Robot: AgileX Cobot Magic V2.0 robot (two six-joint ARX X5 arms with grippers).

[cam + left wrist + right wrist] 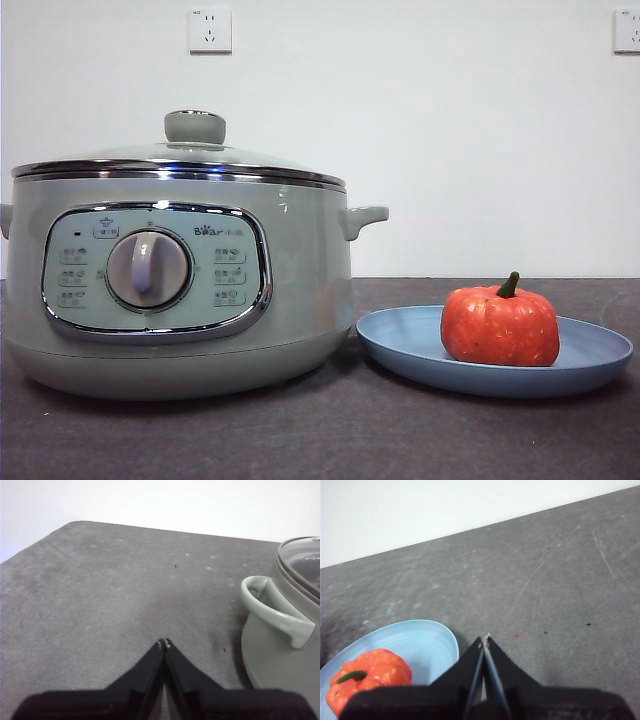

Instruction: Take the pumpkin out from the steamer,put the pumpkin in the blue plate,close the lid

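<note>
At the left of the front view the steamer (180, 290) is seen standing on the dark table (330, 440), with the lid (180, 160) seated level on its rim – its steel band is flush all round and the pale green knob (195, 127) is upright at the centre. Should the lid be lifted again, the knob would be judged the place to take hold; the glass is likely heavy, fragile and slippery at its rim. The left gripper (164, 641) is held over bare table just beside the steamer's side handle (272, 610), jaws pressed together on nothing.

Further right, the blue plate (400, 345) lies just beside the steamer's base, and the pumpkin (500, 325) rests upright in it, stem (510, 285) up. It is judged light and firm – best pinched across its ribbed flanks, not by the thin stem. The right gripper (485, 639) is parked near the plate's edge, jaws likewise closed and empty. Every step appears done.
</note>
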